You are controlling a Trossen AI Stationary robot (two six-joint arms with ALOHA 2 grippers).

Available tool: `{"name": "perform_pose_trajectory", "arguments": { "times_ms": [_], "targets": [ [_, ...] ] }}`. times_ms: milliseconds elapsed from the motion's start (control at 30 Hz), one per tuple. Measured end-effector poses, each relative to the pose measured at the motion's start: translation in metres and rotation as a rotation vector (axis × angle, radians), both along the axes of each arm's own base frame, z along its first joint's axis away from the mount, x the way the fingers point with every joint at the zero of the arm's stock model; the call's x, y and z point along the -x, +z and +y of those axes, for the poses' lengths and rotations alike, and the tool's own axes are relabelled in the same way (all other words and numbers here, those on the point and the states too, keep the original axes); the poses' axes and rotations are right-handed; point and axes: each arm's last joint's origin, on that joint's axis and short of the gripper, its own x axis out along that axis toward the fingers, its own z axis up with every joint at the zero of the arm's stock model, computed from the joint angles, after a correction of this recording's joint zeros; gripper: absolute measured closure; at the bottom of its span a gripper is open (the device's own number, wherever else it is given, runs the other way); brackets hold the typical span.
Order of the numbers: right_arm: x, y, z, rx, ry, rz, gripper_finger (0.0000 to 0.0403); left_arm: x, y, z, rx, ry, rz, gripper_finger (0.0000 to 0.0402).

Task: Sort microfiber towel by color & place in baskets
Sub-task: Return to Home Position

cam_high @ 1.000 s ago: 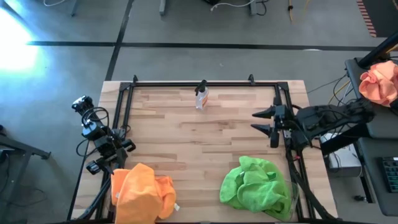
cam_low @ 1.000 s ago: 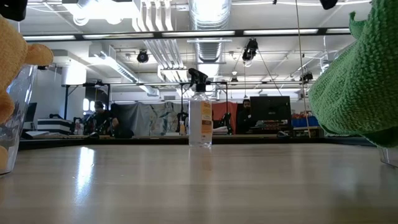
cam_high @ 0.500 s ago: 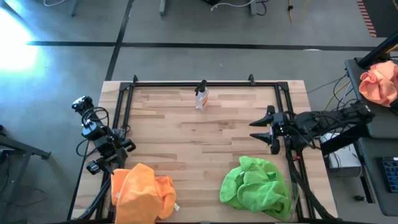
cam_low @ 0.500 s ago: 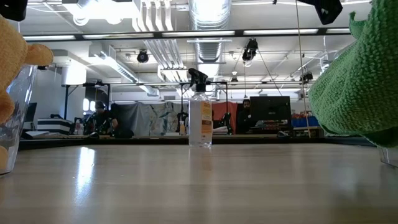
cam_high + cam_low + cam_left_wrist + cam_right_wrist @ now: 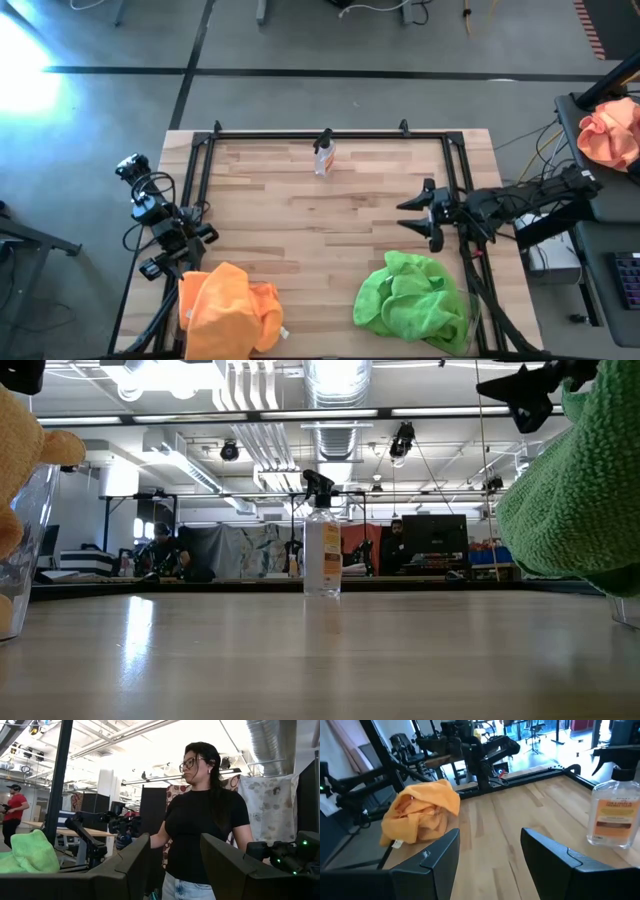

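Observation:
Orange microfiber towels (image 5: 228, 320) are heaped in the near-left basket, whose clear wall (image 5: 25, 550) shows in the low view. They also show in the right wrist view (image 5: 420, 815). Green towels (image 5: 412, 300) are piled in the near-right basket (image 5: 625, 610) and overhang its rim. My right gripper (image 5: 415, 213) hovers open above the table's right side, just beyond the green pile, pointing level toward the left edge; nothing is between its fingers (image 5: 490, 855). My left gripper (image 5: 178, 252) waits open at the left edge, beyond the orange pile, with nothing between its fingers (image 5: 175, 865).
A clear spray bottle (image 5: 323, 155) stands at the far middle of the table. Black frame rails (image 5: 300, 135) run along the far and side edges. Bare wood (image 5: 320, 230) lies between the piles. A peach cloth bundle (image 5: 610, 130) sits off the table at the right. A person (image 5: 205, 820) stands in the room.
My right gripper has sunk toward the table and drifted a little toward the near edge, rolling slightly; it now shows at the top of the low view. Its fingers stay open. The towels have not moved.

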Motion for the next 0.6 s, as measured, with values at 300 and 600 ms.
{"name": "perform_pose_trajectory", "arguments": {
  "times_ms": [300,600],
  "targets": [
    [0.022,0.001,-0.006,-0.043,-0.001,-0.128,0.0197,0.0,0.0,0.0,0.003,-0.002,0.003,0.0243],
    [0.034,-0.001,-0.01,-0.046,-0.001,-0.221,0.0197,0.0,0.0,0.0,0.015,-0.011,0.018,0.0243]
  ]
}}
